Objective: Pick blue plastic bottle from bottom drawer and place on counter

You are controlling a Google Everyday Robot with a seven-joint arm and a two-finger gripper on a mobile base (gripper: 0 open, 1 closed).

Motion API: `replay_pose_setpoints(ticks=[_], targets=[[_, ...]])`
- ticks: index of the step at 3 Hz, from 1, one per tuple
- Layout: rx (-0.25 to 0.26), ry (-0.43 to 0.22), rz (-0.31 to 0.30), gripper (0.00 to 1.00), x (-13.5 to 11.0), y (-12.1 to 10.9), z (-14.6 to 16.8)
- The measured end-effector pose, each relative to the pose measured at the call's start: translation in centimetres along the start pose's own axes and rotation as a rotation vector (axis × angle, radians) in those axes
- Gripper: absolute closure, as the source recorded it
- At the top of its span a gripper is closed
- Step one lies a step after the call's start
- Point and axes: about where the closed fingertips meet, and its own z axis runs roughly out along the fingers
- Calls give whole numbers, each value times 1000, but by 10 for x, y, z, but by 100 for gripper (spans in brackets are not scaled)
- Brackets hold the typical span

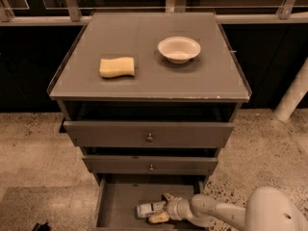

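Claw, tan fingers spread, straddles the clear blue plastic bottle on the bottom drawer's flat grey floor.

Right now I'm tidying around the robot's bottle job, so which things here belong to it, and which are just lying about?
Job: blue plastic bottle, bottom drawer, counter, gripper down in that drawer at the bottle.
Lying about: yellow sponge, white bowl, both on the counter.
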Motion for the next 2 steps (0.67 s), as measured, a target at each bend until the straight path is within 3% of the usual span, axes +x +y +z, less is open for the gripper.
replay_pose_setpoints(ticks=[2], targets=[[0, 0, 0, 65, 0, 0, 0]])
